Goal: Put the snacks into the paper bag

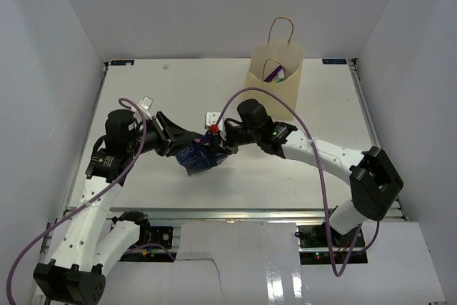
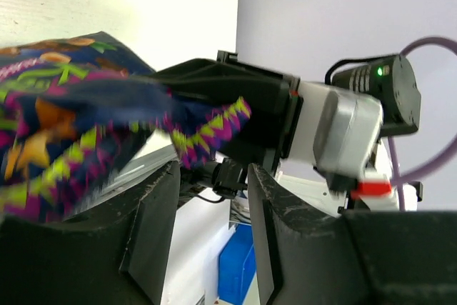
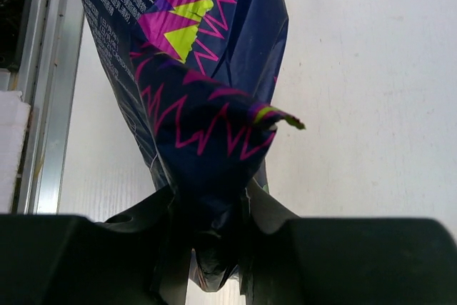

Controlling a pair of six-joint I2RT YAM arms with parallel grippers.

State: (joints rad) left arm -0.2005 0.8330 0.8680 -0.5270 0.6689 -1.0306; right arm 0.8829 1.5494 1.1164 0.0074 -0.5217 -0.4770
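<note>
A dark blue-purple snack bag (image 1: 200, 156) with pink zigzags hangs just above the table's middle between both grippers. My right gripper (image 1: 223, 142) is shut on its crimped end, shown in the right wrist view (image 3: 211, 205), where the bag (image 3: 207, 69) stretches away from the jaws. My left gripper (image 1: 175, 141) is at the bag's left side; in the left wrist view (image 2: 213, 176) its jaws stand apart with nothing between them, and the bag (image 2: 64, 105) lies beyond the fingertips. The tan paper bag (image 1: 275, 80) stands upright at the back right, with a purple packet and a teal-white one (image 1: 275, 74) inside.
A small white camera mount sits on each gripper. White walls close in the table's left, right and back sides. A metal rail (image 1: 235, 212) runs along the near edge.
</note>
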